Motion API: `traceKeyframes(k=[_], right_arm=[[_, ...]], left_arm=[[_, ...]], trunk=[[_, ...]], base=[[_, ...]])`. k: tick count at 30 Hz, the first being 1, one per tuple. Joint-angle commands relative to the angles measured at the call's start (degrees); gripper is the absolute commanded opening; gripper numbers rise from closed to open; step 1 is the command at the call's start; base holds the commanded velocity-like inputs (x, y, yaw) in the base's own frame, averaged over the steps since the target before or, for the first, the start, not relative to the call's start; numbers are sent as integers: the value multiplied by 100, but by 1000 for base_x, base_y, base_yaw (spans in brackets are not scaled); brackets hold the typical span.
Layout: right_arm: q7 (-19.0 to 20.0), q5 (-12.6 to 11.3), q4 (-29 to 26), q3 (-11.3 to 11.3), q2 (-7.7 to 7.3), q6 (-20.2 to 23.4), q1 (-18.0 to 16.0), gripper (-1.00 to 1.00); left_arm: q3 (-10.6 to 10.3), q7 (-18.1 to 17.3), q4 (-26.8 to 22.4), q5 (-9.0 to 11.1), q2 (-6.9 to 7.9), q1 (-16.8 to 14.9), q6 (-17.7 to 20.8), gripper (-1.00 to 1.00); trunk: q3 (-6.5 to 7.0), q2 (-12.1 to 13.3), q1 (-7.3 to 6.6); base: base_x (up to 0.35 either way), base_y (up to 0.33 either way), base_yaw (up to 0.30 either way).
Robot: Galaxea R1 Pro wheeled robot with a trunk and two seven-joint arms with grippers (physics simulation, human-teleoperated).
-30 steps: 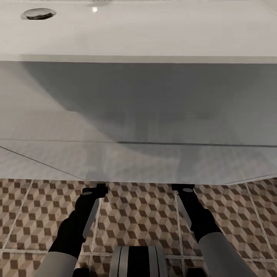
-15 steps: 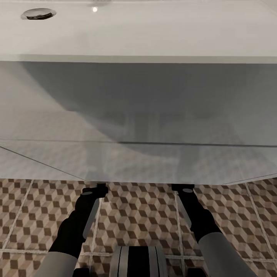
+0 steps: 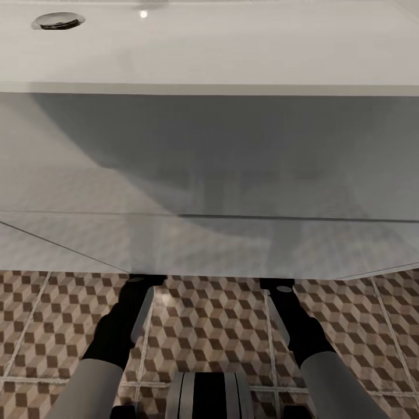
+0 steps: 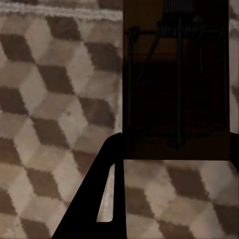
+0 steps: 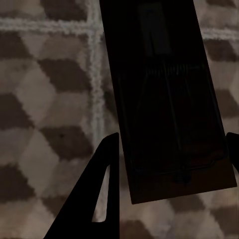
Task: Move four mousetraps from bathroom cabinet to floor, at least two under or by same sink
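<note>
Largest in your head view is the bathroom sink (image 3: 209, 52), a wide white basin with a chrome drain (image 3: 58, 21) at its far left; its glossy white vanity front (image 3: 209, 174) drops from the rim to a lower edge that cuts across the view just above your wrists. Below that edge runs the bathroom floor (image 3: 215, 331), square tiles in a brown, beige and white cube print with pale grout lines. Both forearms reach forward under the vanity's lower edge, so the room ahead of them is hidden from the head camera.

In the left wrist view, a mousetrap (image 4: 177, 79) sits between the fingers of your left end effector (image 4: 174, 164): a flat dark-brown slab with a thin wire frame and a coil spring at its far end, long axis running straight away from the fingers, patterned tile behind it.

In the right wrist view, the second mousetrap (image 5: 169, 99) sits likewise in the right end effector (image 5: 172, 164), its long axis tilted slightly off the finger line (it crosses a grout line).

Each end effector stands narrow around its slab, though you cannot tell whether either trap already touches the tile.
</note>
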Motion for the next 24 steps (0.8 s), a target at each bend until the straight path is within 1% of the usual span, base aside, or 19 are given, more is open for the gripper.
traceKeyframes(k=[1,5,9,13,21,24], right_arm=[[-37,-17,-5,14,-7,16,-2,-100],[-37,-23,60,9,-31,-107,-2,-100],[-37,-19,273,6,-37,-249,-2,-100],[-37,-12,464,0,-36,-412,-2,-100],[-32,-9,568,3,-35,-499,-2,-100],[-30,-6,688,-4,-41,-518,-2,-100]], left_arm=[[-14,42,47,12,-5,-116,25,-100],[-16,38,259,10,-16,-201,4,-100],[-18,37,414,4,-18,-270,-21,-100],[-20,37,476,5,-14,-292,-193,-100],[-20,36,689,0,-7,-302,-322,-100],[-20,37,870,-3,-5,-358,-346,-100]], trunk=[[-3,-1,-1],[-3,-1,-1],[-3,-1,-1],[-3,-1,-1],[-3,-1,-1],[-3,-1,-1]], base=[[0,0,0],[0,0,0],[0,0,0],[0,0,0],[0,0,0],[0,0,0]])
